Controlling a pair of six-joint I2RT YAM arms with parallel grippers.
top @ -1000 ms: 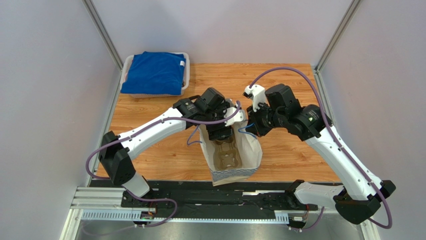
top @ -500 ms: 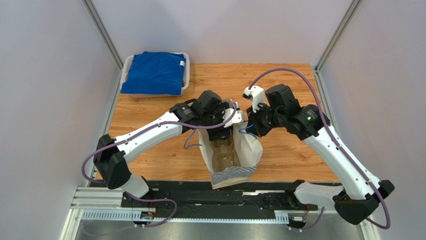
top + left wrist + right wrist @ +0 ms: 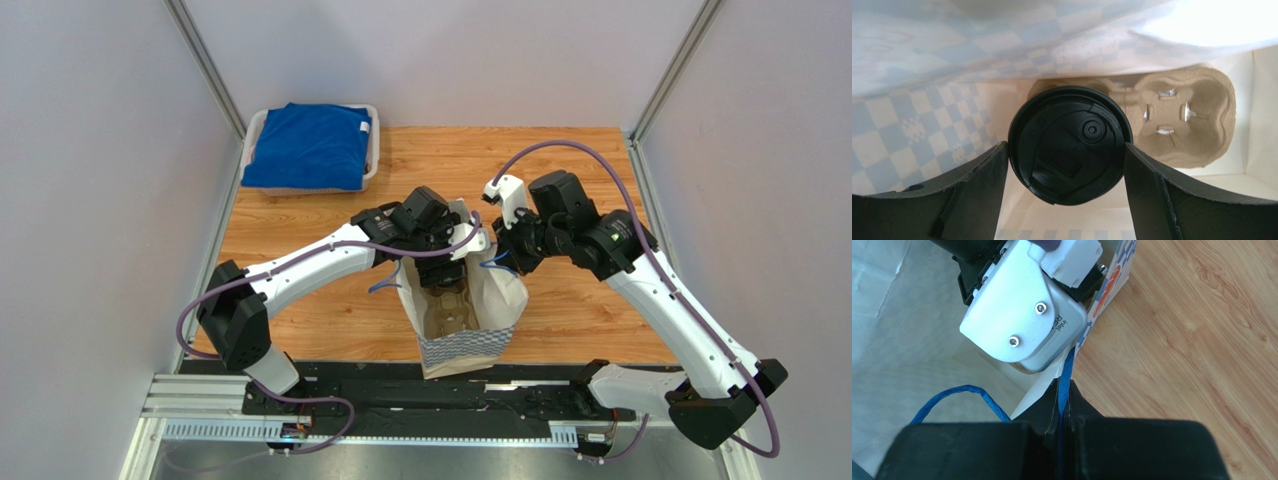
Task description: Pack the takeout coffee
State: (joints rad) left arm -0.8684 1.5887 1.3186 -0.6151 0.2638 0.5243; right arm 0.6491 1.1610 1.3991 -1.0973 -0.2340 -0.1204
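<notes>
the left gripper [image 3: 1066, 152] is clamping the small coffee cup [image 3: 1069, 137], round black plastic lid uppermost, inside the white blue-checked paper bag [image 3: 917, 135], its axis pointing down at the brown moulded pulp carrier [image 3: 1202, 135] (the well beneath and the cup wall are hiding under the lid). the right gripper [image 3: 1062, 407] is pinching the bag rim.

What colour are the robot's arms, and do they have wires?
The left arm and right arm are long white tubes joined by chunky black joints. A thin purple cable loops along each. The left gripper has two thick black fingers; the right gripper's are black too.
</notes>
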